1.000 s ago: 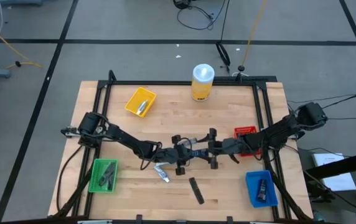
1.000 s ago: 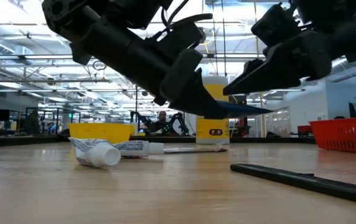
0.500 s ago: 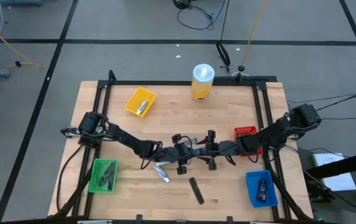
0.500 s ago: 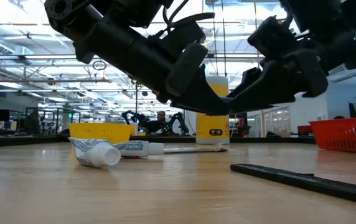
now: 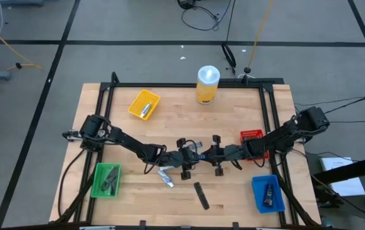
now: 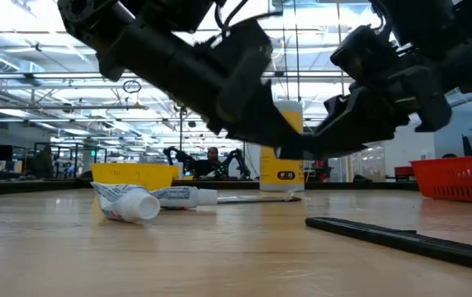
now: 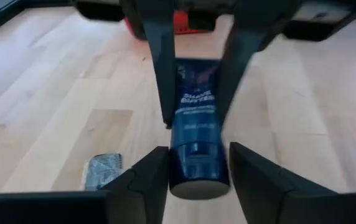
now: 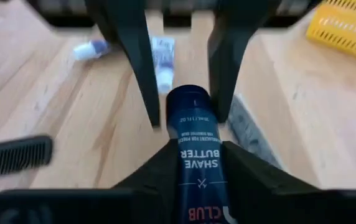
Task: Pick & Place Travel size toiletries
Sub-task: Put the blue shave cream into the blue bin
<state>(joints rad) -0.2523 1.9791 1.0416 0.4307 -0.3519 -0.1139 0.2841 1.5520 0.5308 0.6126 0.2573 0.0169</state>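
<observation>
Your right gripper point(image 8: 184, 124) has closed in on the blue tube point(image 7: 193, 134) the left gripper point(image 7: 193, 165) clamps, so the handover is underway.

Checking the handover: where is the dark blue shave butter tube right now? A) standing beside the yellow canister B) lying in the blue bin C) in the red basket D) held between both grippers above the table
D: the dark blue shave butter tube spans the left gripper and right gripper in mid-air.

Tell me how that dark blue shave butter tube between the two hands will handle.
The dark blue tube looks soft-walled, so it would probably give under a squeeze. Its round cap suggests it could roll if set down. Small, likely light. Both the left hand and right hand are at it.
</observation>
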